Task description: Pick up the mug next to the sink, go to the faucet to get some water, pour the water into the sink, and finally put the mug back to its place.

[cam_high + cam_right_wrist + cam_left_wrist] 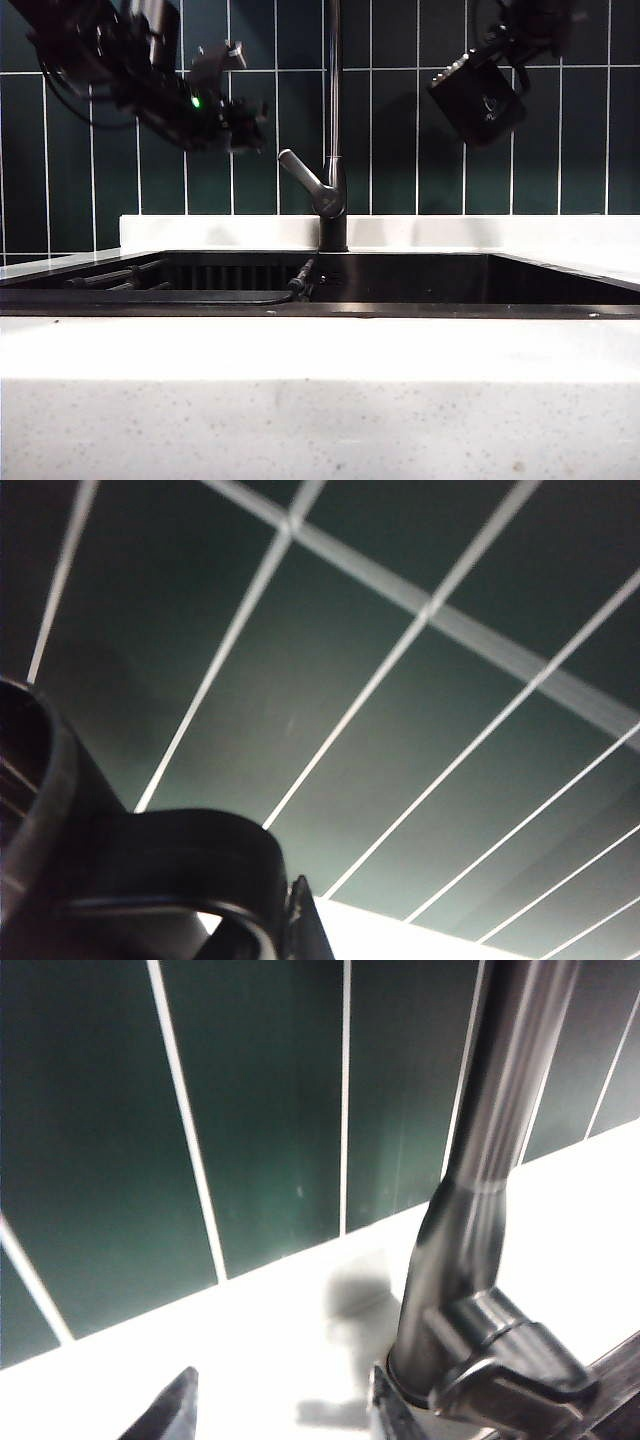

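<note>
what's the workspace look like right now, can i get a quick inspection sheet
surface: white speckled countertop, bare at the front
sink: wide dark recessed basin with a dark slatted rack at its left end
faucet: tall dark grey metal pipe, grey lever angled left
mug: matte black mug held tilted in the air, right of the faucet
clutter: nothing seen
grippers: left gripper open, empty, in the air left of the faucet; right gripper shut on the mug's black loop handle
cables: black cable on the left arm
surroundings: dark green tiled wall, white ledge below it
</note>
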`<control>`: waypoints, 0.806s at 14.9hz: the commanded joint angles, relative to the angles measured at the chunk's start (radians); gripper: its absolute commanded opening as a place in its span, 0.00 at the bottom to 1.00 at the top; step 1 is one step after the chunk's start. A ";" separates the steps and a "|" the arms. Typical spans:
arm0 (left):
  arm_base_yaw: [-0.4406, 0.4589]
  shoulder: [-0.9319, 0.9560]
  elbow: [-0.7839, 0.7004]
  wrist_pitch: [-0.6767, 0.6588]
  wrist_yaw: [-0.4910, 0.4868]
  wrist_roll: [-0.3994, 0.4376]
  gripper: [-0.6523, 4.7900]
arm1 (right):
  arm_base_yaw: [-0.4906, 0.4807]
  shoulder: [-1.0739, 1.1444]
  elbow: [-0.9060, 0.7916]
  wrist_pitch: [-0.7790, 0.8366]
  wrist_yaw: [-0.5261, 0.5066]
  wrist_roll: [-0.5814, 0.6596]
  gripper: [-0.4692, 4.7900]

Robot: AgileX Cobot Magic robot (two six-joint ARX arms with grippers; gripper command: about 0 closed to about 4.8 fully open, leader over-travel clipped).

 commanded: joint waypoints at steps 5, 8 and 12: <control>-0.009 -0.057 0.001 -0.104 -0.047 0.052 0.50 | -0.173 -0.004 0.005 -0.144 -0.221 0.285 0.09; -0.023 -0.057 0.001 -0.103 -0.050 0.077 0.50 | -0.226 0.025 -0.005 -0.179 -0.337 0.386 0.09; -0.035 -0.057 0.001 -0.103 -0.050 0.085 0.50 | -0.237 0.073 -0.050 -0.087 -0.361 0.384 0.09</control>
